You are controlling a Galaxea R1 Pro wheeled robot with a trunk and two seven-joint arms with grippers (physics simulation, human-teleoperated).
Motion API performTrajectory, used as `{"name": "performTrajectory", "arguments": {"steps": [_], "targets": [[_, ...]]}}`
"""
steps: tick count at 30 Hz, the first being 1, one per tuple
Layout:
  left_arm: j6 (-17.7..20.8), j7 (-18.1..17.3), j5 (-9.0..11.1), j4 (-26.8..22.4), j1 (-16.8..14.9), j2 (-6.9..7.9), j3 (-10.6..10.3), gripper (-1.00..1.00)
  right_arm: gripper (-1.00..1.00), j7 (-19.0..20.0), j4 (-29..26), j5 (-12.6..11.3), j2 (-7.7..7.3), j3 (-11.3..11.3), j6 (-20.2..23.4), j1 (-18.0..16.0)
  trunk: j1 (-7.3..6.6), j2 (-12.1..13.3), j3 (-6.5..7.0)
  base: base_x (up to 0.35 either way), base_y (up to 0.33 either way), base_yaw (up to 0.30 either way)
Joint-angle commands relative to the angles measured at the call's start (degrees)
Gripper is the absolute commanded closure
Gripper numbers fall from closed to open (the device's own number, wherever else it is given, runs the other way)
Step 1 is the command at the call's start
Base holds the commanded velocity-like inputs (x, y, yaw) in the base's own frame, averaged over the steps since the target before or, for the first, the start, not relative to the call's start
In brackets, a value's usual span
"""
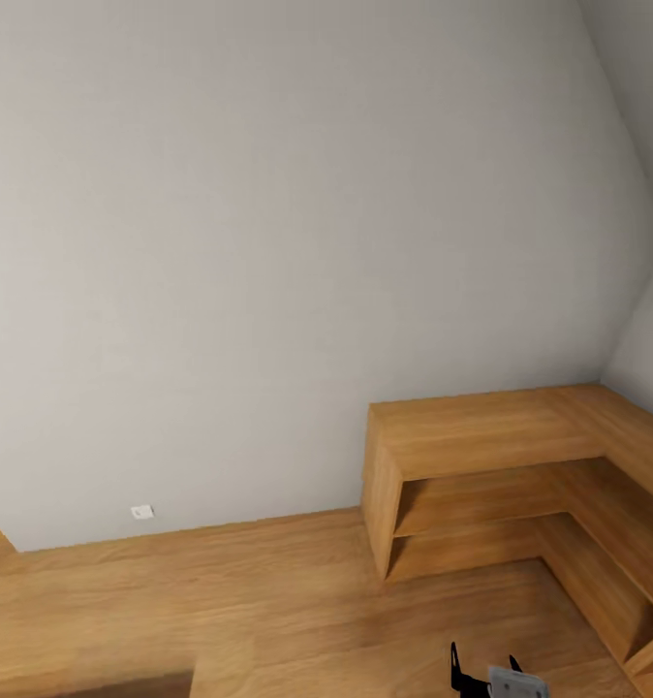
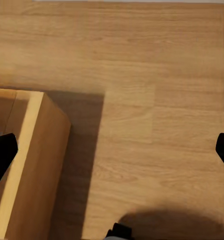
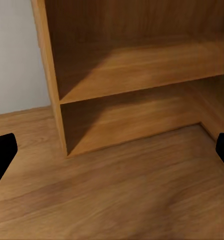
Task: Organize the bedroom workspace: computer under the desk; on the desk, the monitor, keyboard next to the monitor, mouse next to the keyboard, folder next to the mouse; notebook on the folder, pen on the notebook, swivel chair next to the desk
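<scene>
- On your left in the head view, a plain grey wall [image 1: 268, 242] carries a small white socket [image 1: 141, 511] low down, just above the wooden floor [image 1: 220, 601].
- Your left gripper [image 2: 112, 150] hangs over bare floor beside the corner of a light wooden box [image 2: 34, 165]; its jaws stand wide apart, holding nothing.
- To the right, an L-shaped wooden shelf unit [image 1: 481, 431] fills the corner of the room, its two open shelves bare.
- Your right gripper [image 3: 112, 150] faces the near end of that unit, jaws wide and holding nothing; its dark fingertips [image 1: 457, 664] show at the bottom of the head view.
- None of the workspace items can be placed from here.
</scene>
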Motion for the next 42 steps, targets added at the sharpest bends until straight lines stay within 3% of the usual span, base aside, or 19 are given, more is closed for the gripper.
{"name": "performTrajectory", "arguments": {"steps": [1,22,36,37,40,42], "targets": [[-0.15,0.39,0.2,0.02,-0.03,-0.02,-0.48,-1.0,-1.0,0.05,0.12,-0.58,0.01,0.49,-0.2,-0.08,0.05,-0.08,-0.06,0.249,-0.244,-0.245],[-0.32,0.55,0.37,0.02,-0.03,0.18,-0.37,-1.0,-1.0,0.11,0.12,-0.49,0.01,0.51,-0.19,-0.08,0.05,-0.08,0.83,0.05,-0.049,-0.24],[-0.18,0.12,0.45,0.02,-0.03,0.8,-0.16,-1.0,-1.0,0.05,0.03,-0.41,0.01,0.51,2.42,-0.08,0.05,-0.08,1.56,0.0,0.0,-0.227],[0.38,0.06,0.49,0.02,-0.03,0.9,-0.05,-1.0,-1.0,0.05,0.03,-0.4,0.01,0.51,2.42,-0.08,0.05,-0.08,1.62,0.0,0.0,-0.211],[9.93,-0.21,0.45,-0.07,-0.03,1.0,1.23,-1.0,-1.0,0.05,0.04,-0.4,0.01,0.51,2.43,-0.08,0.05,-0.08,1.8,0.0,0.0,-0.201],[13.31,-0.65,0.46,-0.16,-0.03,1.05,1.82,-1.0,-1.0,0.05,0.04,-0.38,0.01,0.51,2.43,-0.08,0.05,-0.08,1.92,0.0,0.0,-0.196]]}}
